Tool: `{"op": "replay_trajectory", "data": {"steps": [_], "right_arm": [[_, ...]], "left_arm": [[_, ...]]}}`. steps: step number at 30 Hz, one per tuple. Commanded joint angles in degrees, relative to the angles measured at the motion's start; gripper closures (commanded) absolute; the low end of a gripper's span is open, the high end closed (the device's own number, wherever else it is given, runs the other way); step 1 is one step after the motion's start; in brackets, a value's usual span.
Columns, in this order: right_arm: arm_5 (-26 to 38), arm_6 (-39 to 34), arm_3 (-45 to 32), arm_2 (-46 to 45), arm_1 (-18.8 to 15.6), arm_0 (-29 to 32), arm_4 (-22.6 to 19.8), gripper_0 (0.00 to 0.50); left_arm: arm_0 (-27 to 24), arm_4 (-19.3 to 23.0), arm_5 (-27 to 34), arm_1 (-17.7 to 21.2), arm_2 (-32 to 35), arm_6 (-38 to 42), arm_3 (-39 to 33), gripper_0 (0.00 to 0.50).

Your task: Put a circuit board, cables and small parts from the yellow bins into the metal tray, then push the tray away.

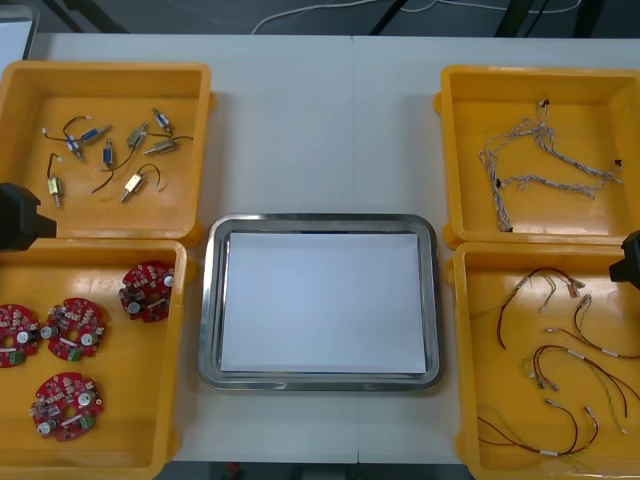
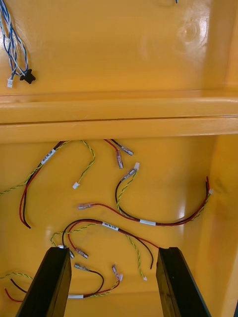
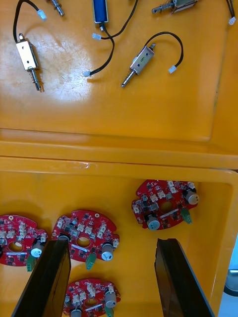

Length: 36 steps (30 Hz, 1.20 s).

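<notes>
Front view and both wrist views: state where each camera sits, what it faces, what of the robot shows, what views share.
Front view: above the arms, steeply down on the table, metal tray and yellow bins; left arm and right arm at the side edges.
Left wrist view: on that wrist, down onto circuit boards; open left hand.
Right wrist view: on that wrist, down onto red and yellow cables; open right hand.
Shared: front and left wrist views both show boards and small metal parts.

Metal tray (image 1: 320, 222) open fr above; yellow bins (image 1: 460, 350) just beside, L & R, walls up.
</notes>
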Motion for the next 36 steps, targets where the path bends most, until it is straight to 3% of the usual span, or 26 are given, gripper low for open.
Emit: {"op": "replay_trajectory", "data": {"steps": [1, 36], "right_arm": [[0.11, -3.22, -1.47, -1.54, -2.09, 0.12, -0.32, 0.0], [0.11, -3.22, -1.47, -1.54, -2.09, 0.12, -0.32, 0.0]], "left_arm": [[1.38, 0.2, 0.35, 2.29, 1.77, -0.31, -1.65, 0.0], [1.38, 0.2, 0.35, 2.29, 1.77, -0.31, -1.65, 0.0]]}}
